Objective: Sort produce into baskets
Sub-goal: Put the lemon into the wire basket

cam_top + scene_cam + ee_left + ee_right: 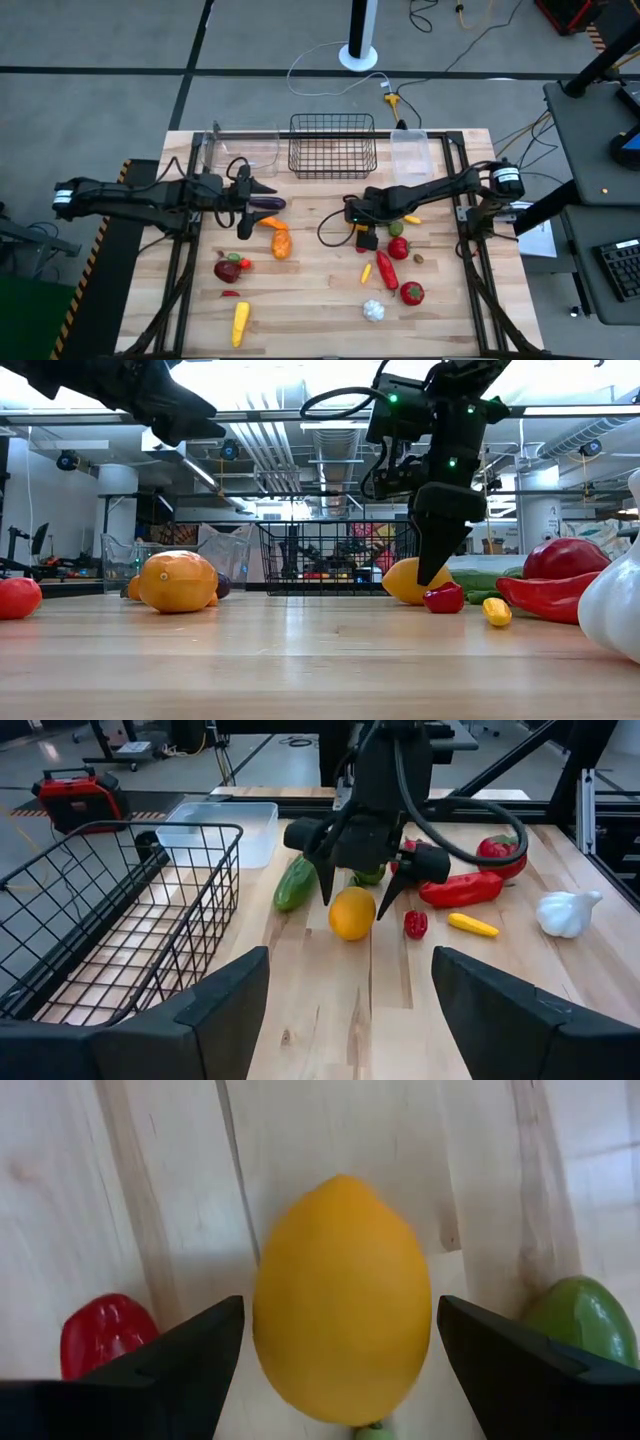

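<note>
Fingers of the right claw (pixel 352 892) straddle the lemon (pixel 352 913) beside the basket (pixel 332 145), spread for grasping; left claw (pixel 262 188) spread, empty.

Right gripper dipping down into the produce pile

Right gripper (pixel 437 565) hangs over the tabletop (pixel 300 660), tip between a yellow lemon (pixel 402 580) and a small red pepper (pixel 443 598). Black wire basket (pixel 335 558) sits behind; an orange fruit (pixel 177 581) sits off left.

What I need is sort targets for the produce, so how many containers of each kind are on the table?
Black wire basket: 1
Clear plastic bins: 2 (wide bin, narrow bin)
Total: 3
</note>
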### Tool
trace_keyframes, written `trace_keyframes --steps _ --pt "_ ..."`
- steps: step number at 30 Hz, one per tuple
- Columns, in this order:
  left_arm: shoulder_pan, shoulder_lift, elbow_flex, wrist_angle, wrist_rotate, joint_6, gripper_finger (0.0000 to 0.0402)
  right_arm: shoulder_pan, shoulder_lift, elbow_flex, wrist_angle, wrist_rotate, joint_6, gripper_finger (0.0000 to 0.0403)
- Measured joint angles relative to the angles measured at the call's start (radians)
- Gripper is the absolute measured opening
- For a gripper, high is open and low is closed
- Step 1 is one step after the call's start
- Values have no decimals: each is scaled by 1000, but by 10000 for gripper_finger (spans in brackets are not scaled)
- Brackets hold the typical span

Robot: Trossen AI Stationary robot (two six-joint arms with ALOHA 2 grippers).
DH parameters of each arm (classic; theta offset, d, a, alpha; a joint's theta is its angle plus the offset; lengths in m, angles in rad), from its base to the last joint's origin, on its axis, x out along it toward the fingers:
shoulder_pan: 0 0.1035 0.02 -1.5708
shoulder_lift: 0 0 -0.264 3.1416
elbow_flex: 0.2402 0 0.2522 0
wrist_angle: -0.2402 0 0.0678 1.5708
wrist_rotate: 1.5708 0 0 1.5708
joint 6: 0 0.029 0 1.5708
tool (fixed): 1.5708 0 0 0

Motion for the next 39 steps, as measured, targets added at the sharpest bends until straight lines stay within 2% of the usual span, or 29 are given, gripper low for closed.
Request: trace_keyframes --steps 3,10,12,28,39 --pt "0 13 0 12 0 0 263 0 0 0 3 -1 -2 301" --pt "0 44 0 23 0 0 262 0 -1 0 5 -2 -2 225" --pt "0 51 0 25 0 0 262 0 -1 0 5 -2 -2 216" --pt "0 59 0 32 0 0 262 0 -32 -1 29 -3 -7 219" --pt "0 59 0 45 0 -8 262 1 -93 -1 225 -3 -89 220"
